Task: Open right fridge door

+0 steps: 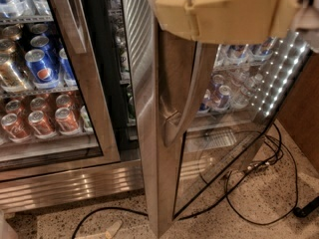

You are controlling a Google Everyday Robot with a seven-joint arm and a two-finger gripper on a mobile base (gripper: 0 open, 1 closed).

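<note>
Up at the top of my view, just above the right fridge door (152, 143), sits the tan gripper (224, 11); I cannot tell whether the claw is spread or pressed together. That door stands swung out, steel edge toward me, its bar handle (188, 93) below the gripper. The left door (94, 108) fronts Pepsi cans (42, 71). Black cables (259, 183) lie on the floor at right.

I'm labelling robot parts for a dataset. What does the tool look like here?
The tool sits at the top of the view, above the handle of the right door. It is a blocky tan shell, foam-like, in two segments with a seam and a small notch between them. A pale grey part adjoins it at the far right. No cables or markings show on it.
</note>
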